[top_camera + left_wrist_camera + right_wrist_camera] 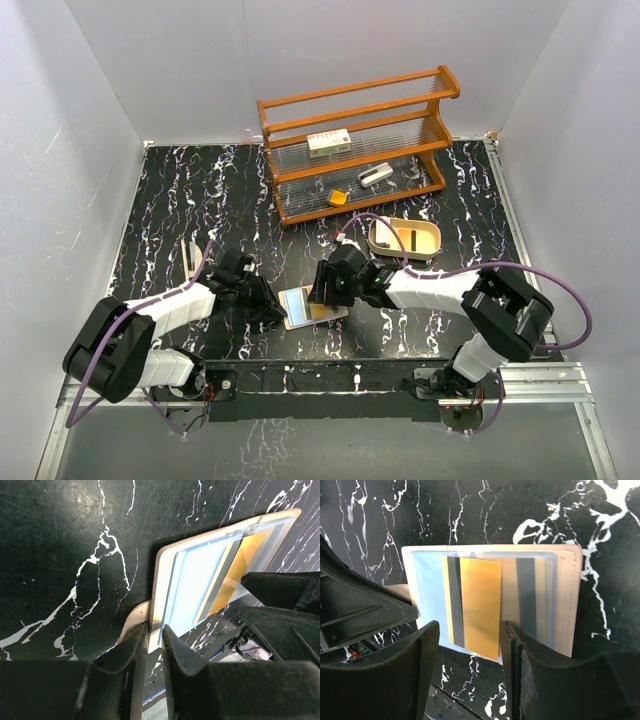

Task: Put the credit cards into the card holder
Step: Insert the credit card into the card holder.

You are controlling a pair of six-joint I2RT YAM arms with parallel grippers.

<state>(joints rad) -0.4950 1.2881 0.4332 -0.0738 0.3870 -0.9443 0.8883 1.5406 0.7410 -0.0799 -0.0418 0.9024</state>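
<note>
From above, the card holder lies open on the black marbled worktop, between my left claw and my right claw. At my left wrist, my claw is narrow, pinching the holder's edge. At my right wrist, my claw stands wide, a finger on each side of the orange-yellow card, which lies on the holder's pockets, its near end within the holder's edge

Left claw pinched nearly closed, right claw facing it close by, jaws spread apart.
</note>
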